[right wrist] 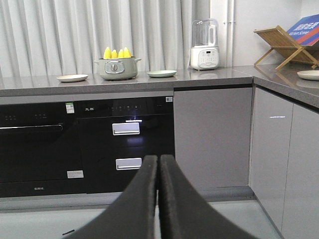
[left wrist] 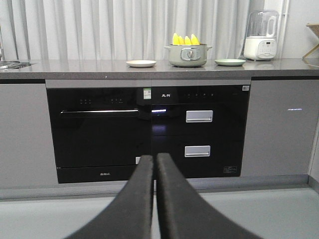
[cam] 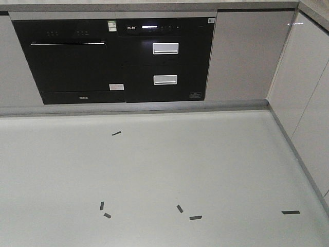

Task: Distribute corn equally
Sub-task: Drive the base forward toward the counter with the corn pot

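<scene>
**Yellow corn [left wrist: 185,40] upright in the pot [left wrist: 188,56], both hands clenched**

The cobs stand on end inside a grey-green pot with two side handles and a round dial on its front. Their pointed tips rise above the rim, and four tips show, packed close together. The pot sits on the grey surface [left wrist: 75,64] in front of pale curtains. A cream plate [left wrist: 141,63] lies near it on one side and a pale green plate [left wrist: 230,62] on the other, neither touching the pot. Past the green plate stands a white appliance [left wrist: 260,35] with a clear jug on top. Round the corner are a wooden rack [right wrist: 284,47] and another pale plate [right wrist: 310,74].

Under the surface are a black oven [left wrist: 99,134] and two drawers with silver handles. The left hand [left wrist: 154,159] has its dark fingers pressed flat together and points at the oven front, low down and well apart from the corn. The right hand [right wrist: 159,158] is clenched the same way, facing the drawers. The front view shows a pale floor [cam: 154,170] dotted with short black tape marks [cam: 116,133]
</scene>
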{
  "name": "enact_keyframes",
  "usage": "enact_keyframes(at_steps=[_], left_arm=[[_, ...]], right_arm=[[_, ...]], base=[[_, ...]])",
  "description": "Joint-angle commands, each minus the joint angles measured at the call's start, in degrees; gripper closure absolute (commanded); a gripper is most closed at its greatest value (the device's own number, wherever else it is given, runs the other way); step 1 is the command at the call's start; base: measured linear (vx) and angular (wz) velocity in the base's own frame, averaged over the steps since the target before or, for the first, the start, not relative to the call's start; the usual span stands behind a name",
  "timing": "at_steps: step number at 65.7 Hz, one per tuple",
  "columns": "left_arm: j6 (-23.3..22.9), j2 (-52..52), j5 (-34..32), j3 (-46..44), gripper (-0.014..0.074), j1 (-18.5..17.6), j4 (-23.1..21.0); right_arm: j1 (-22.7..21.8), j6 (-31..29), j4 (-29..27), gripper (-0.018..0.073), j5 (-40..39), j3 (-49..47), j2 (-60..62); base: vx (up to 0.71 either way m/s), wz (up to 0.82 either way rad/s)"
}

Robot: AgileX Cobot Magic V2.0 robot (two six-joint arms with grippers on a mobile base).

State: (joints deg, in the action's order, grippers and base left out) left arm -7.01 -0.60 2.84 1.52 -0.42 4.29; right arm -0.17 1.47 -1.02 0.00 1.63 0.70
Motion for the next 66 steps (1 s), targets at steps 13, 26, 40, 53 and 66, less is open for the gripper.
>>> enact_keyframes(at_steps=[13,26,40,53,66], left_arm=[[-0.1,-1.0,-4.2,0.6,0.0603,0.0,-0.5],[-0.1,-1.0,-4.2,0.6,0.0603,0.0,-0.5],[-0.1,-1.0,-4.2,0.6,0.0603,0.0,-0.5],[-0.1,-1.0,-4.2,0.6,0.0603,0.0,-0.5],[-0.1,-1.0,-4.2,0.6,0.0603,0.0,-0.5]], right_arm=[[-0.1,-0.1,0.4,0.0569,-3.9,0.5,0.2],[-0.1,-0.1,0.4,0.0569,-3.9,0.5,0.2],[-0.1,-0.1,0.4,0.0569,-3.9,0.5,0.2],[-0.1,-0.1,0.4,0.0569,-3.9,0.5,0.2],[-0.1,-0.1,0.4,0.0569,-3.9,0.5,0.2]], base=[[0.02,0.01],[0.05,0.03],[0.09,-0.02],[0.12,-0.07],[0.11,-0.03]])
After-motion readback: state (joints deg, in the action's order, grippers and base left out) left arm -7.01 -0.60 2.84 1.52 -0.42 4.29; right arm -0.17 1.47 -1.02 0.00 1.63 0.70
